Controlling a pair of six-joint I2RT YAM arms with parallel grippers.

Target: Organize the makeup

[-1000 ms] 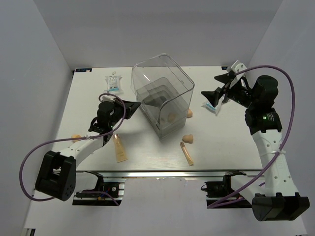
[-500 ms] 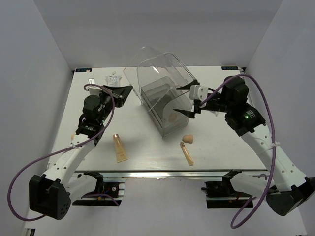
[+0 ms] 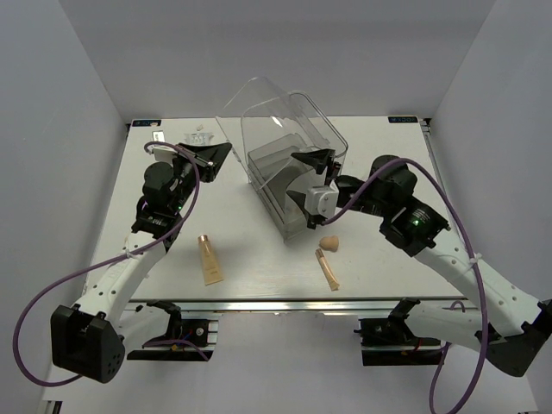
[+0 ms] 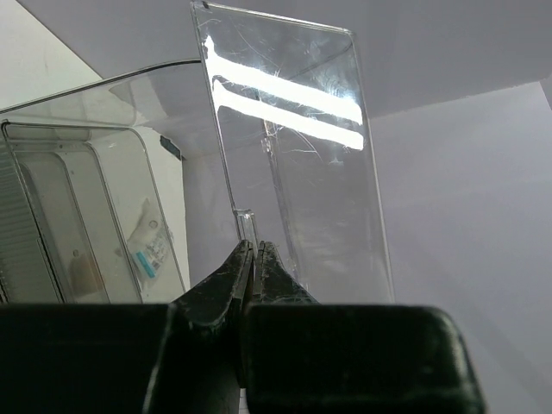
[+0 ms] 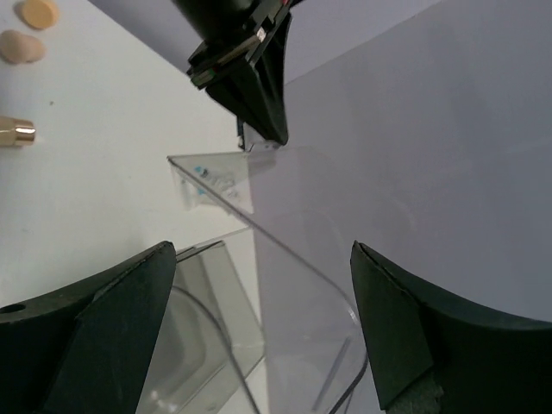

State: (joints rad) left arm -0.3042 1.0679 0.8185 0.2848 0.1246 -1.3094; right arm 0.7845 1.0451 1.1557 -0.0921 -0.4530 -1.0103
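My left gripper is shut on the front tab of the clear box's lid and holds the lid raised; the left wrist view shows its jaws pinched on the tab. My right gripper is open and empty over the box's open top, as the right wrist view also shows. A white-and-blue packet and a peach sponge show through the box wall. A second packet lies at the back left. Two tan tubes and a peach sponge lie in front.
The large clear box stands mid-table, its raised lid leaning back-left. Two peach sponges lie at the table's left, seen in the right wrist view. The table's near edge runs just below the tubes.
My left gripper has lifted the lid open. My right gripper, which held a white-and-blue packet a second ago, has swung left over the box and is now empty.
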